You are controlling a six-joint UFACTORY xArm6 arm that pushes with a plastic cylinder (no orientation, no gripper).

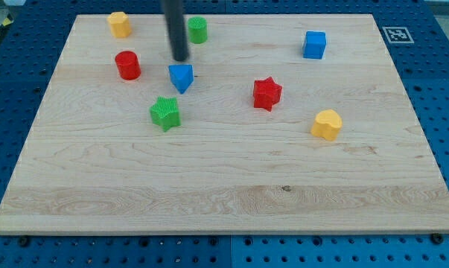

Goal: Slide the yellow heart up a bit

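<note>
Eight small blocks lie scattered on the wooden board (pixel 224 186), and we take the red star (pixel 267 93) near its middle as our landmark. Our rod carries no hand or jaws, so nothing opens or closes; it holds nothing, and our tip (pixel 181 59) rests on the board well to the view's left of the red star and a little above it.

Just below the tip sits the blue triangle (pixel 181 77), close by, though we cannot tell whether they touch. The yellow heart (pixel 327 124) lies to the view's right of the red star and slightly lower, apart from every other block and far from the tip. It looks chunky and bright yellow, with a lighter top face and shaded orange sides; its lobes are hard to make out.

Also left of the star are the green star (pixel 165 113), the red cylinder (pixel 127 65), the green cylinder (pixel 198 30) and a yellow block (pixel 119 24). Up and right of the star sits the blue cube (pixel 314 45).
</note>
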